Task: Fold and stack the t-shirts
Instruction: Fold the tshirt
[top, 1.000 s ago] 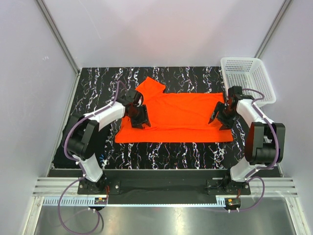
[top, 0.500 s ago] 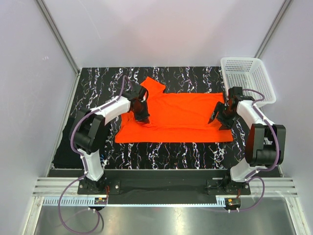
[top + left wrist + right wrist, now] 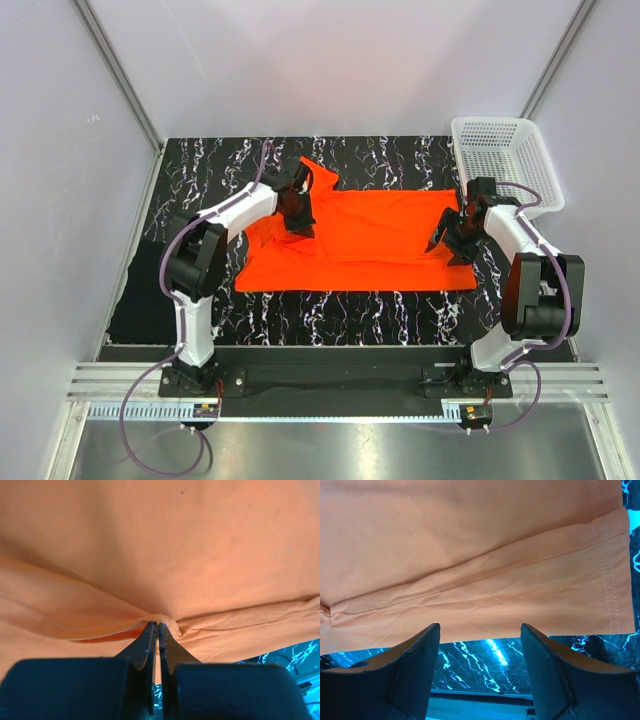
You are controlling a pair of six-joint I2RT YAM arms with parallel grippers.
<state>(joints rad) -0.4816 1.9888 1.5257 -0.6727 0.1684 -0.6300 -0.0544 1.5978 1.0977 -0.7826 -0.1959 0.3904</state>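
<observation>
Orange-red t-shirt (image 3: 370,240): your left tool (image 3: 158,626) is clamped on a bunched fold of it; your right tool (image 3: 480,627) stands apart, the shirt's edge just ahead.

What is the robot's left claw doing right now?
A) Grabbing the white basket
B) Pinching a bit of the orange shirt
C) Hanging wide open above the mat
B: the left gripper has its jaws shut together on a puckered bit of the orange-red t-shirt.
</observation>
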